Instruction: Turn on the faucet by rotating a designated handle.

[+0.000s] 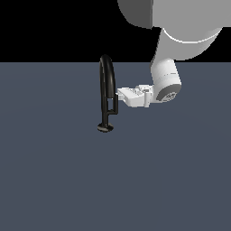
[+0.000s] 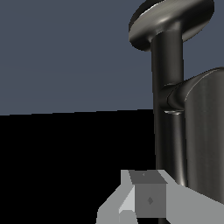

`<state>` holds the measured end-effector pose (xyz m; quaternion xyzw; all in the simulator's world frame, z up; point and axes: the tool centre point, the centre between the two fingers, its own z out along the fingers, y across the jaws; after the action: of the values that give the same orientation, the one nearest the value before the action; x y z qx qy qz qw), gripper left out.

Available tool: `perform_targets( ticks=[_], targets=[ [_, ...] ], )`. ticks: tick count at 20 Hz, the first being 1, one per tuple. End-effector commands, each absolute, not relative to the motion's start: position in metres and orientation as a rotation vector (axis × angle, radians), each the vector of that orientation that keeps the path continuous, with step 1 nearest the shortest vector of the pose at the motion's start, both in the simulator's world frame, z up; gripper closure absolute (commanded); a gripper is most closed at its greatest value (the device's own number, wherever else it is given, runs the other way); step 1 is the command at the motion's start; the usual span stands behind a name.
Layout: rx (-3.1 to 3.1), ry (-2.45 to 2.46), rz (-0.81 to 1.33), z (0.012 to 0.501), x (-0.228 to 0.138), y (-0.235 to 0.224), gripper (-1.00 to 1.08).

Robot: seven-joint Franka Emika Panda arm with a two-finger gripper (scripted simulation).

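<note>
The handle (image 1: 115,103) touches the hand's (image 1: 121,95) tip; its grip state cannot be told.

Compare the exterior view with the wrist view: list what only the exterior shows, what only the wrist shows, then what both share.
Only the exterior view shows the faucet's arch at the top and the white arm reaching in from the exterior view's right, with the gripper right beside the handle.

Only the wrist view shows, close up, the stub joining the handle to the stem, and one finger near the handle's surface.

Both show the faucet's stem, its round disc base, the handle and the grey floor.
</note>
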<state>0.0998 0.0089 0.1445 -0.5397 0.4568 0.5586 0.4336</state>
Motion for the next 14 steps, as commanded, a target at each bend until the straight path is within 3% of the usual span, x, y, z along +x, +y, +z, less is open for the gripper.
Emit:
perform_targets(
  ticks=[1, 14],
  targets=[
    [-1.344, 1.138, 1.391, 0.146, 0.096, 0.008, 1.08],
    [-1.344, 1.137, 1.391, 0.155, 0.072, 0.003, 1.08]
  ],
)
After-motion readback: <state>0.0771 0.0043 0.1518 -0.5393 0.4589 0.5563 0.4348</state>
